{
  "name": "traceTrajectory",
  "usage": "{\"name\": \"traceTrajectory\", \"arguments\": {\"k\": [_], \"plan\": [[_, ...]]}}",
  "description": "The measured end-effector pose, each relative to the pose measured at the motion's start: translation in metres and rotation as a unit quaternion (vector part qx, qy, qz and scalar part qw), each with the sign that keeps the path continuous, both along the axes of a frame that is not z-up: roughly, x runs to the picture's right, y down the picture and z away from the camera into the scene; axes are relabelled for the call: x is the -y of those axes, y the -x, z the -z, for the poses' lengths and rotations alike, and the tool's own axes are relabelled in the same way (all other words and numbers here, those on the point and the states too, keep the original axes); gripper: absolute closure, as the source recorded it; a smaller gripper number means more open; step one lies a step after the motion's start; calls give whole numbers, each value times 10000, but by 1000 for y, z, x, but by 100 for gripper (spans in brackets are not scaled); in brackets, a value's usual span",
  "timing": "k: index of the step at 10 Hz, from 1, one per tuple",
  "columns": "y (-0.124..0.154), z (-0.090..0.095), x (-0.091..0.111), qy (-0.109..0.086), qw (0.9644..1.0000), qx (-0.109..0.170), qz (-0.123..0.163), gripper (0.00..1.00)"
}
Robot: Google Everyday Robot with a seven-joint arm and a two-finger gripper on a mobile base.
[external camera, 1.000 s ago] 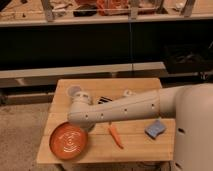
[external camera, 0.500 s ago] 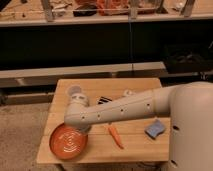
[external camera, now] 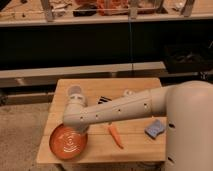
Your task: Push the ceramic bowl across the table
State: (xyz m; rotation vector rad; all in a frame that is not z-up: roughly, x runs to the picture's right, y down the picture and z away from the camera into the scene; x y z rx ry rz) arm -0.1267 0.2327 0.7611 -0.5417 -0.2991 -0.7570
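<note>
The ceramic bowl, orange-red with pale swirl rings, sits at the front left corner of the light wooden table, its rim near the table's edges. My pale arm reaches across the table from the right. Its end bends down to the gripper, which is at the bowl's far right rim. The gripper is shut and mostly hidden under the wrist. Whether it touches the rim I cannot tell.
A translucent white cup stands just behind the arm's end. An orange carrot lies right of the bowl, and a blue sponge lies near the right edge. A dark striped item and a small white object lie at the back. Dark shelving stands behind the table.
The arm's end has come down and slightly left toward the front corner. The bowl has stayed in the same place.
</note>
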Motion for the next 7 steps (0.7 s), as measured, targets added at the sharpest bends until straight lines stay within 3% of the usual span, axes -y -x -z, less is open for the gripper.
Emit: {"name": "traceTrajectory", "arguments": {"k": [7], "plan": [[11,-8,1,-63,9997,233,37,100]]}}
